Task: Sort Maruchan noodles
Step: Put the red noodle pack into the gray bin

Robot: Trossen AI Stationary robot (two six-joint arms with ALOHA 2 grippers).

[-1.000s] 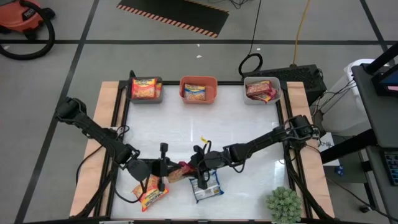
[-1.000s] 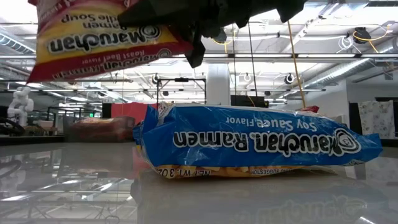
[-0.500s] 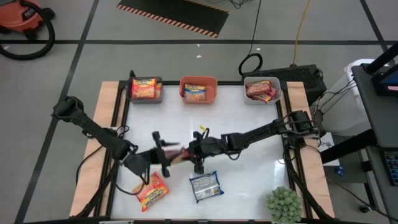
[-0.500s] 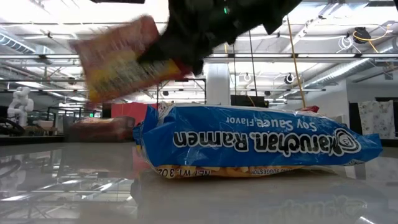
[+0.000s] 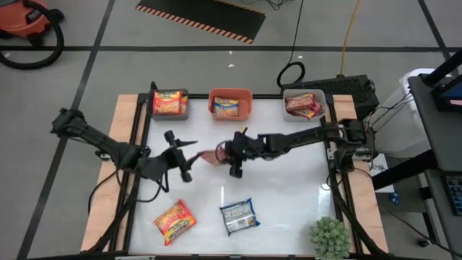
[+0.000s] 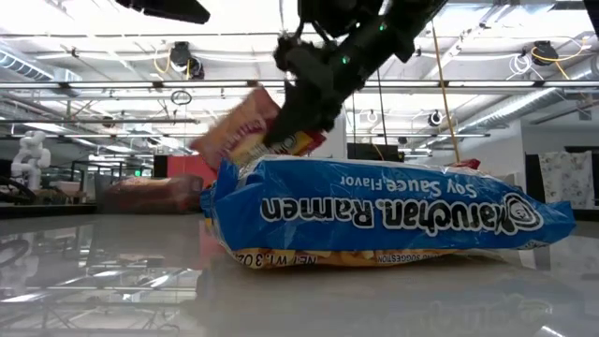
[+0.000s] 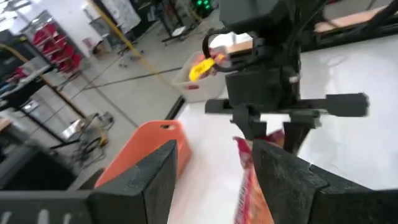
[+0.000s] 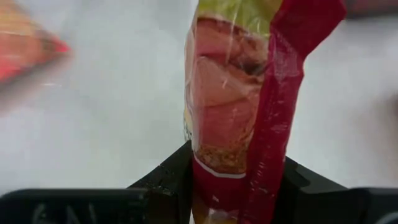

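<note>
My right claw [image 5: 229, 153] is clamped on a red plastic ramen packet [image 5: 210, 156], carried above mid-table; the packet sticks out toward my left claw [image 5: 177, 156], which stands released just beside its free end, not touching. On the white table [image 5: 289, 195], nearer me than both claws, lie a blue-and-yellow soy-sauce packet [image 5: 238, 216] and an orange-yellow packet [image 5: 175, 221]. Beyond the claws, at the far edge: a grey bin [image 5: 185, 108] holding an orange-yellow packet, an orange bin [image 5: 249, 106] holding a yellow one, a pale grey bin [image 5: 320, 102] holding red ones.
</note>
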